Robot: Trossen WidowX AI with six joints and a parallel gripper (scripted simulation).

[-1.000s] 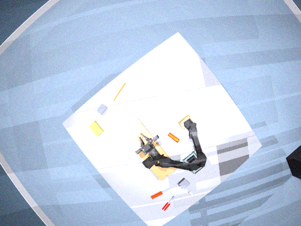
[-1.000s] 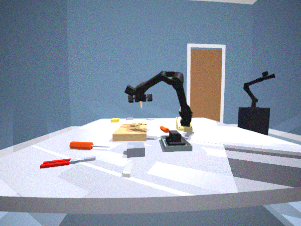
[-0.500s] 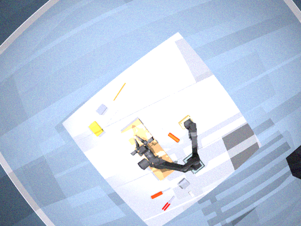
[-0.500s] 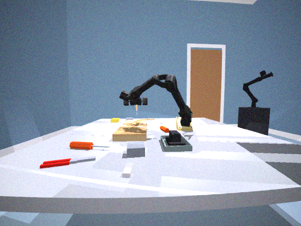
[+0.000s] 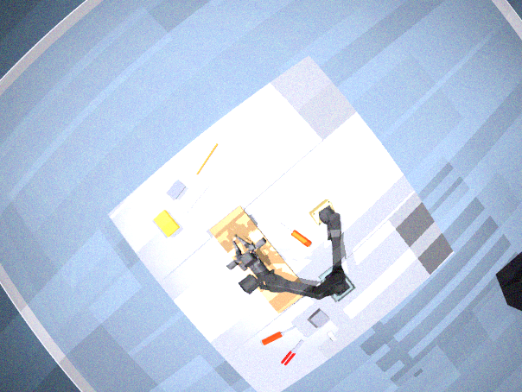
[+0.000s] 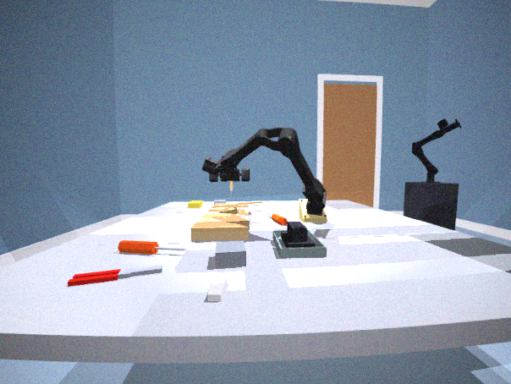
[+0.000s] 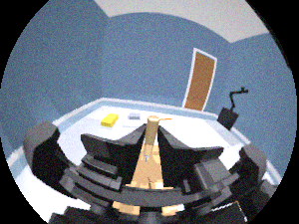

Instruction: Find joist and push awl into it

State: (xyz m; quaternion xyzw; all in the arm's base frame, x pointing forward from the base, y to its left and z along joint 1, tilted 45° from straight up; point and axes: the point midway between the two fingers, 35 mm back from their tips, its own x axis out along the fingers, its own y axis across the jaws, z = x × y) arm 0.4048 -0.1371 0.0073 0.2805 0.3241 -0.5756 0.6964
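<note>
The wooden floor panel (image 5: 283,304) (image 6: 220,233) (image 7: 148,173) lies on the table; no joist shows. My gripper (image 5: 244,243) (image 6: 231,181) (image 7: 151,126) is over the panel, shut on the tan handle of the awl (image 6: 231,186) (image 7: 150,138). The awl hangs about upright, point down, its tip above the panel in the exterior view. The black stud finder (image 6: 297,233) sits in the grey-green tray (image 6: 305,254) (image 5: 346,295). The arm hides much of the tray from above. Shadows mottle the panel's top, so no hole can be made out.
An orange-handled screwdriver (image 5: 301,238) (image 6: 279,219) lies between panel and arm base. Another orange screwdriver (image 5: 271,338) (image 6: 138,247), red-handled pliers (image 5: 288,357) (image 6: 95,277), a grey block (image 5: 319,318) (image 6: 230,255) and a white block (image 6: 217,291) lie nearby. A yellow block (image 5: 166,223) (image 7: 110,119) lies beyond the panel.
</note>
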